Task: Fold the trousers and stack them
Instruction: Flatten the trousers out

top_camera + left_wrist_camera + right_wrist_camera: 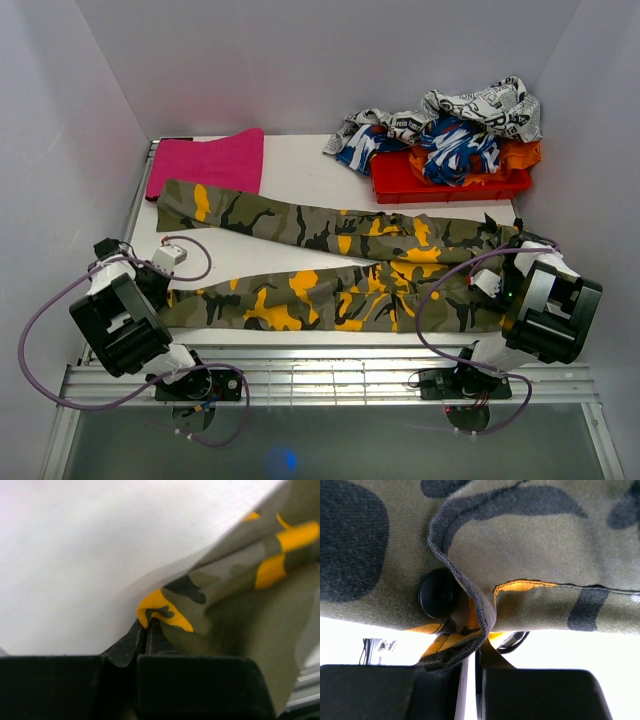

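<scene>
The left gripper (146,630) has its jaws squeezed almost together. They pinch a yellow bit of the trousers (400,270). That bit is the end of the near leg, by the near left corner of the table (300,165). In the left wrist view the cloth spreads out to the right from the jaws, and the white table top shows behind it.

The right gripper (472,647) has its jaws shut tight on the top edge of the trousers. A fold with a dark stitched edge and some yellow runs down between the jaws. A round black button (438,593) sits just beside that fold. This grip is at the right edge of the table, close to the near right corner.

The trousers lie long across the table. The top part is on the right and the two legs go off to the left. The near leg runs along the near edge. The far leg slants away toward the far left. White table shows between the two legs on the left side.

A pink cloth (210,160) lies in the far left corner, just beside the end of the far leg. A red tray (400,185) sits in the far right corner. A heap of clothes (470,125) lies on it, with black and white, blue and white, and orange cloth. Part of the heap spills over the tray's left side.
</scene>
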### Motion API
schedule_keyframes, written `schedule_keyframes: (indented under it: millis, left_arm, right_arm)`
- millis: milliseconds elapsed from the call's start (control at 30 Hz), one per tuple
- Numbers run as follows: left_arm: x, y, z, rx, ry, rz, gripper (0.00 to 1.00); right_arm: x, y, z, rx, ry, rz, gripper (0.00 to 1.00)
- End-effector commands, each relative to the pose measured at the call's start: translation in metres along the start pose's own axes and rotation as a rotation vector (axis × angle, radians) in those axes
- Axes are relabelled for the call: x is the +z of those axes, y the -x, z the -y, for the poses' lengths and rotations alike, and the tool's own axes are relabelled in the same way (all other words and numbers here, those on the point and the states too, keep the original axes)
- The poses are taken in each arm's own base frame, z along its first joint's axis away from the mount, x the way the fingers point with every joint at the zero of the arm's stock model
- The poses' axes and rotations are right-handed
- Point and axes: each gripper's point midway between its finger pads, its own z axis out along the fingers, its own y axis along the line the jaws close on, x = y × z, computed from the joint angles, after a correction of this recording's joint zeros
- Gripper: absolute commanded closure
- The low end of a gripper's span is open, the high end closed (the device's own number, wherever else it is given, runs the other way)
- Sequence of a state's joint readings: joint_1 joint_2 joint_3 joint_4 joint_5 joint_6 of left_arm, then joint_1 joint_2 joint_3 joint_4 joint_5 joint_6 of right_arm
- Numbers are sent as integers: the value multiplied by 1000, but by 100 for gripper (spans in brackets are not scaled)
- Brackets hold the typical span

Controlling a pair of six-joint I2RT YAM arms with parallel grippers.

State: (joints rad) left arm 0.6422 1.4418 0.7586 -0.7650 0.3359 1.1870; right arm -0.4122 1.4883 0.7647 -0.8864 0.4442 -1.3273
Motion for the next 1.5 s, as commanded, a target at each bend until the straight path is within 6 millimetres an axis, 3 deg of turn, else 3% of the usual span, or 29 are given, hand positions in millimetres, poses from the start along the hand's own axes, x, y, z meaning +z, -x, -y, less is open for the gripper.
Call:
schedule_keyframes:
  millis: [0, 100, 133, 233, 300, 367, 400, 433, 467, 500, 567, 600, 633, 667, 700, 733, 833, 900, 1000, 1133, 1267, 1467]
  left_arm:
    - [-7, 23, -73, -29, 249, 28, 97]
    - [-11, 32, -110, -108, 295, 30, 100]
    - [-20, 44, -130, -106, 328, 59, 100]
    - [-32, 65, -147, -76, 350, 131, 100]
    - [-34, 75, -146, -72, 332, 168, 78]
    - [-45, 85, -152, -81, 351, 199, 51]
    - [-50, 88, -152, -91, 348, 209, 41]
    - [-55, 92, -151, -102, 348, 221, 36]
    - [-66, 99, -152, -91, 354, 241, 36]
    - [-66, 103, -135, -92, 276, 255, 35]
    - [-73, 109, -120, -41, 225, 280, 36]
    - [-76, 113, -104, -25, 184, 303, 35]
    - [-75, 112, -97, -11, 166, 302, 35]
    - [-73, 111, -90, 11, 156, 296, 36]
    - [-65, 107, -74, 18, 117, 281, 36]
    - [-61, 103, -67, 23, 99, 270, 36]
    - [-43, 92, -36, 28, 26, 239, 37]
    - [-29, 80, -16, 19, -22, 207, 37]
    - [-14, 60, -6, 7, -31, 136, 38]
    - [12, 10, 17, -18, -86, -37, 42]
    - [16, -27, 32, 22, -86, -172, 43]
    - [4, -62, 49, 58, -134, -268, 44]
  right_arm:
    - [-6, -10, 14, -154, -24, -46, 92]
    - [-5, -9, 16, -154, -28, -47, 92]
    - [-5, -9, 16, -152, -29, -45, 92]
    - [-5, -7, 16, -148, -30, -34, 92]
    - [-7, -5, 13, -143, -20, -14, 92]
    - [-9, -3, 8, -137, -8, 9, 80]
    - [-12, 0, 4, -135, -3, 41, 70]
    - [-15, 2, 2, -130, 0, 67, 53]
    - [-19, 6, 2, -114, -1, 93, 47]
    - [-25, 15, 0, -103, 9, 160, 42]
    - [-49, 20, 7, -73, 11, 238, 37]
    - [-58, 33, 6, -39, 42, 320, 37]
    - [-82, 35, 12, -18, 49, 371, 37]
    - [-94, 39, 14, 0, 62, 412, 37]
    - [-104, 53, 14, 40, 106, 498, 37]
    - [-120, 57, 27, 70, 66, 541, 37]
    - [-126, 69, 38, 117, 62, 569, 41]
    - [-122, 79, 51, 151, 46, 569, 48]
    - [-113, 95, 69, 234, 24, 560, 58]
    - [-102, 113, 97, 337, -22, 560, 67]
    - [-83, 119, 118, 406, -66, 516, 71]
    - [-49, 111, 134, 434, -152, 406, 73]
